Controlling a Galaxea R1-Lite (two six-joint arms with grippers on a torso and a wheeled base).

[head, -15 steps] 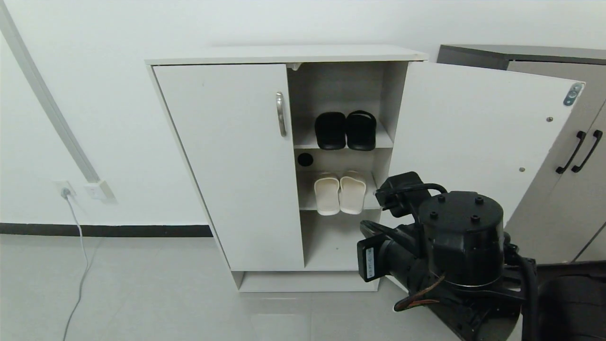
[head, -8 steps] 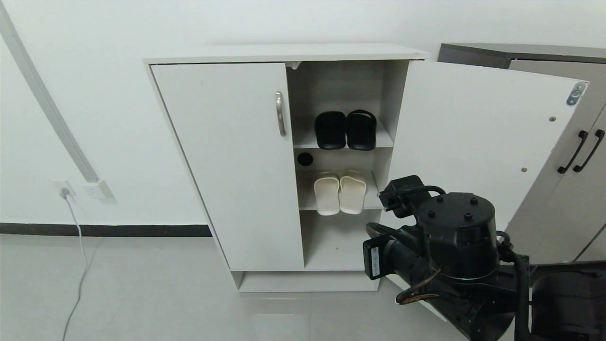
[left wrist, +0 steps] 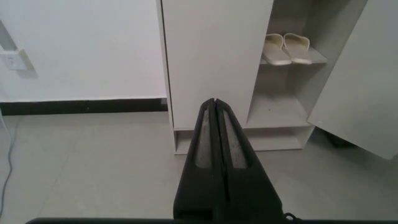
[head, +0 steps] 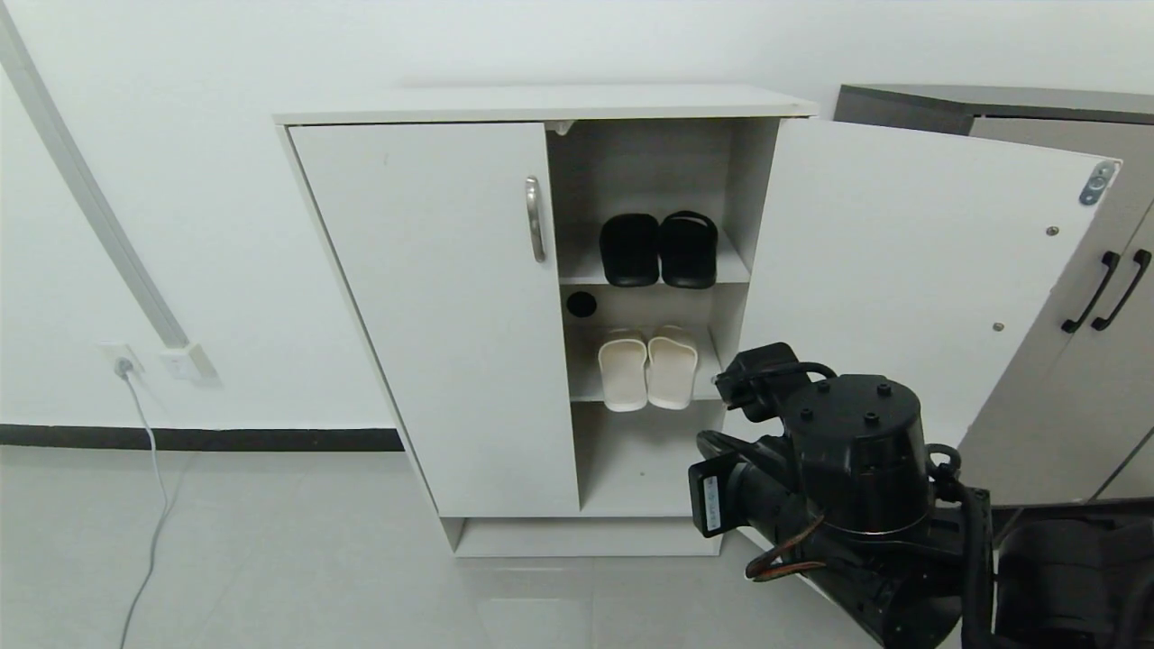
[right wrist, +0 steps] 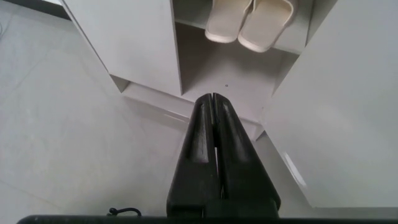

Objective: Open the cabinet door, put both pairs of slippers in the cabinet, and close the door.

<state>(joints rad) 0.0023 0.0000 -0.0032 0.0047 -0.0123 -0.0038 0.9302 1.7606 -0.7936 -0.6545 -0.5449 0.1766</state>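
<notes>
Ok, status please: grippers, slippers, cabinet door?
Left gripper shut, empty; right gripper shut, empty. Black slippers on upper shelf, cream slippers on shelf below. White right cabinet door open, not yet closed. Right arm seems inside door's swing.

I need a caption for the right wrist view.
Shut black right hand before cream slippers inside the open white cabinet.

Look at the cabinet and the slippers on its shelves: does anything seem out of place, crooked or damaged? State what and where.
Nothing stands out. The black slippers sit side by side on the upper shelf, the white slippers on the shelf below. The right door stands open; the left door is shut.
</notes>
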